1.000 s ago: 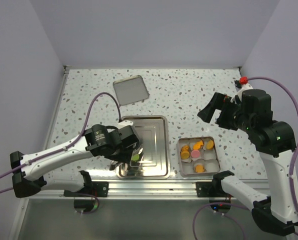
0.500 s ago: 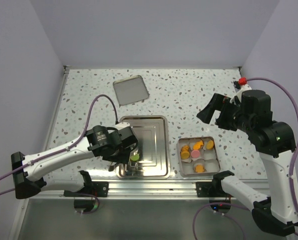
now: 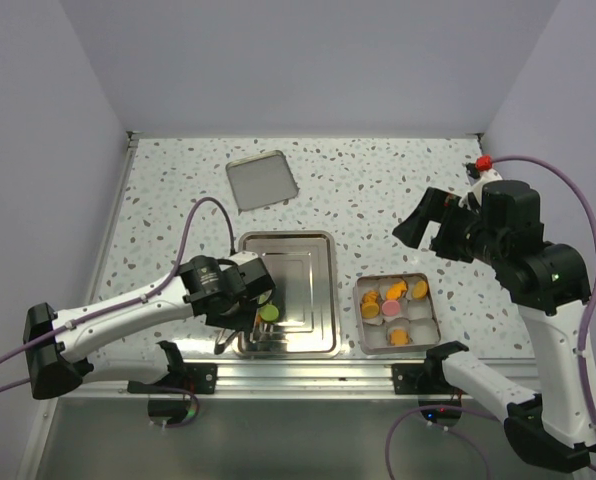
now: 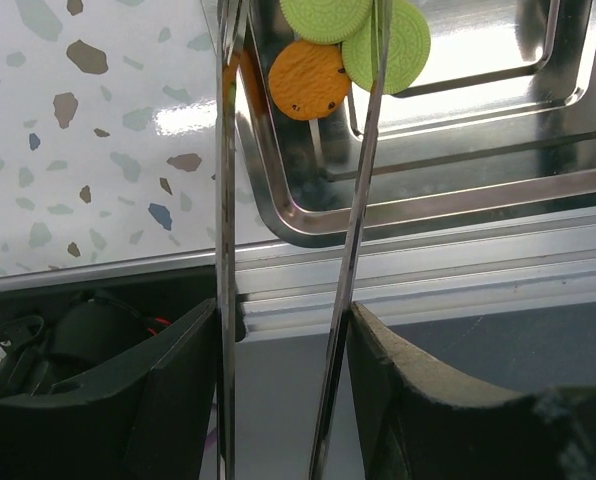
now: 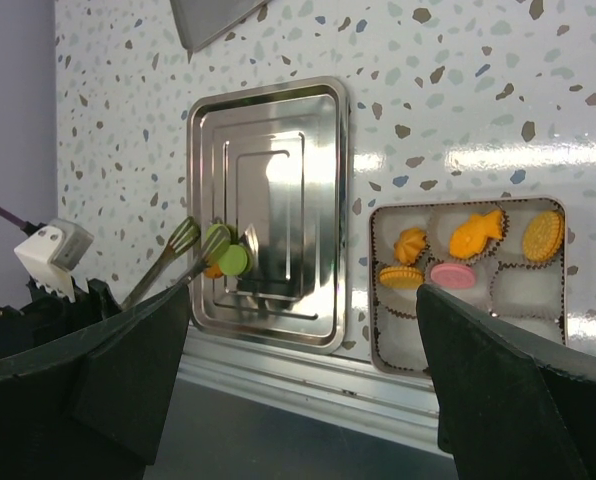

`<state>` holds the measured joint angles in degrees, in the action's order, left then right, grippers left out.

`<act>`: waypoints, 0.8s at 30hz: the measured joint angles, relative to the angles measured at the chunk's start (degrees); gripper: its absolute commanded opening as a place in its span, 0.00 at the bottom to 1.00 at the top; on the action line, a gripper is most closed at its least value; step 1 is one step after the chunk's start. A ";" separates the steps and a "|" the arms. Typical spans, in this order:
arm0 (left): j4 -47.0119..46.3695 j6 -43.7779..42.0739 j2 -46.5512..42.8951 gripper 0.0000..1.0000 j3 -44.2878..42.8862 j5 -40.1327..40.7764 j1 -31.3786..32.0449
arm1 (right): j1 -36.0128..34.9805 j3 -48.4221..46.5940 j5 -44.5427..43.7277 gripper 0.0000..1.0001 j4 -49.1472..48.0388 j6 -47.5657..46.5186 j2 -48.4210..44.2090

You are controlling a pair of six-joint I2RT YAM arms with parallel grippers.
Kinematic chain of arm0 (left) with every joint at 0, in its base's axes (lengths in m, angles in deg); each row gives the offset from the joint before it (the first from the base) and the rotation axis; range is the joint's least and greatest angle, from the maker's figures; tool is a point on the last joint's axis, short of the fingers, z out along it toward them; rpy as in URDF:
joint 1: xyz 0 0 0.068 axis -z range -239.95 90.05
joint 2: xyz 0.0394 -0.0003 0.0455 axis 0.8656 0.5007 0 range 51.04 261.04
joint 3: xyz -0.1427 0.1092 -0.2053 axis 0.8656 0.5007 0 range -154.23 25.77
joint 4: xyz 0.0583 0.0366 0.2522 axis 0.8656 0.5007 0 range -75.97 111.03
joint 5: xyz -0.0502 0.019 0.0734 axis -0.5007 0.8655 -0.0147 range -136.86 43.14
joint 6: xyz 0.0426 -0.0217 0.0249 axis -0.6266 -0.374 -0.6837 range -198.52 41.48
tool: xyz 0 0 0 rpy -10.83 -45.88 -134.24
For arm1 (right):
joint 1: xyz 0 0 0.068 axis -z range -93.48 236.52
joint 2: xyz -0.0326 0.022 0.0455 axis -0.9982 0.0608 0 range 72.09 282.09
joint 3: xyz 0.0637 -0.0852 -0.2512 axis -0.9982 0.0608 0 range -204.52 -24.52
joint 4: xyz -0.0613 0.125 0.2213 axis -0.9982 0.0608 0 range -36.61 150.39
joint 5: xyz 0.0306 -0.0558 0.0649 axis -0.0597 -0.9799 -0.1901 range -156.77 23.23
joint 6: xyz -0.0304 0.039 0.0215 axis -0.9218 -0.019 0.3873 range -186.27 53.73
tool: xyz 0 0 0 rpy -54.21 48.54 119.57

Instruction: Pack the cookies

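My left gripper [image 3: 240, 300] is shut on metal tongs [image 4: 225, 200], pressing their two arms between its fingers [image 4: 178, 400]. The tong arms reach over the near left corner of the steel tray [image 3: 308, 260]. There they straddle an orange cookie [image 4: 308, 80] and two green cookies [image 4: 398, 45], which also show in the top view [image 3: 269, 313]. The square tin [image 3: 358, 315] to the right holds several orange cookies [image 5: 476, 235] and one pink cookie [image 5: 453, 275] in white liners. My right gripper [image 3: 423, 225] is open and empty, high above the table.
The tin's lid [image 3: 262, 180] lies flat at the back left of the speckled table. The aluminium rail [image 4: 428, 270] runs along the near edge, just below the tray.
My left wrist has shifted slightly toward the near edge, with the tongs still in hold at the tray's cookies. The right arm has not moved.
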<state>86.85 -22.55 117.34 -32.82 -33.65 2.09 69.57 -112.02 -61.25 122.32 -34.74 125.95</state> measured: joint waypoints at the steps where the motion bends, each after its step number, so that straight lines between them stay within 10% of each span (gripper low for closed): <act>1: -0.31 -0.02 0.00 0.53 0.13 -0.22 -0.07 | -0.04 0.15 -0.02 0.99 0.00 0.00 -0.04; 24: -0.35 -2.91 6.27 0.36 -12.07 -0.63 -0.59 | -0.31 0.66 -1.33 0.99 0.04 -0.09 -0.20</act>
<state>86.50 -25.46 123.61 -44.88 -34.28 1.50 69.26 -111.37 -62.58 122.36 -34.83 125.76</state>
